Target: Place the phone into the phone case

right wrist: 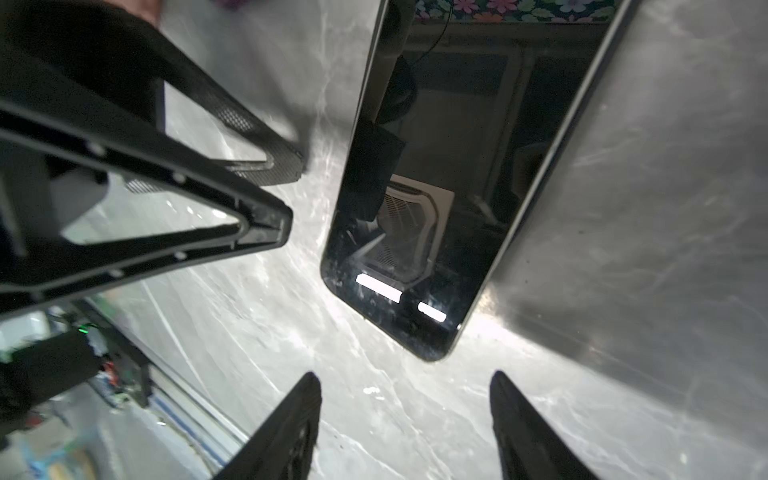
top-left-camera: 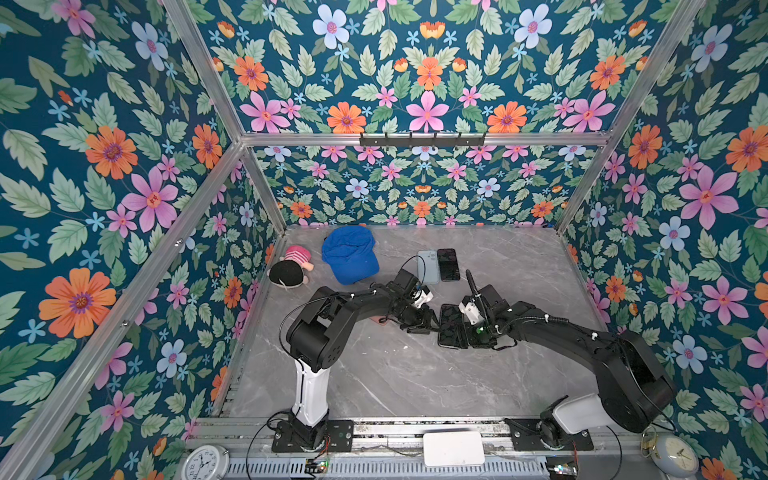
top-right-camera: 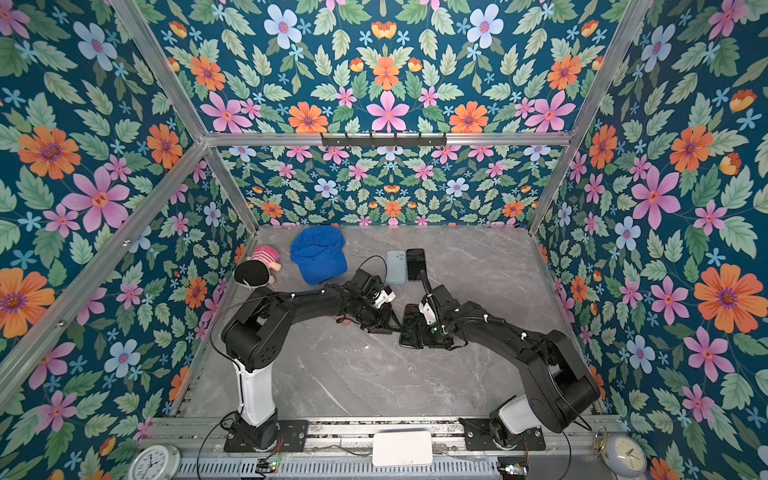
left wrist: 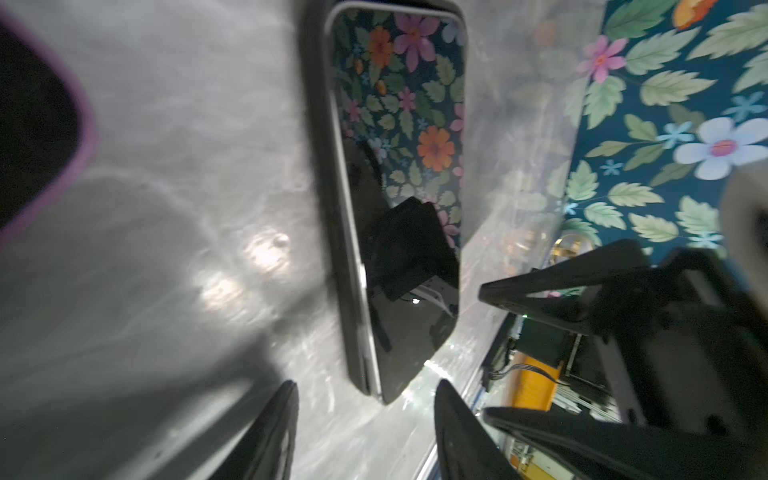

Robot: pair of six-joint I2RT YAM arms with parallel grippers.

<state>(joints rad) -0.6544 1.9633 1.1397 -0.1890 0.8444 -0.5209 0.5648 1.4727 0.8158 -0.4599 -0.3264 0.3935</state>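
Observation:
A black phone (top-left-camera: 451,326) (top-right-camera: 411,326) lies flat, screen up, in the middle of the table between my two grippers. In the left wrist view the phone (left wrist: 399,291) shows a silver side edge. A dark band of shadow hugs that edge and curves round the far end. My left gripper (top-left-camera: 428,328) (left wrist: 366,384) is open, its tips just short of a phone corner and holding nothing. My right gripper (top-left-camera: 478,338) (right wrist: 404,374) is open too, just short of one end of the phone (right wrist: 436,166), with bare table between its fingers.
At the back lie a light blue phone-shaped slab (top-left-camera: 428,266) and another black phone (top-left-camera: 448,264). A blue cap (top-left-camera: 350,254) and a plush doll (top-left-camera: 291,268) sit back left. A dark, purple-rimmed object (left wrist: 37,124) lies under the left arm.

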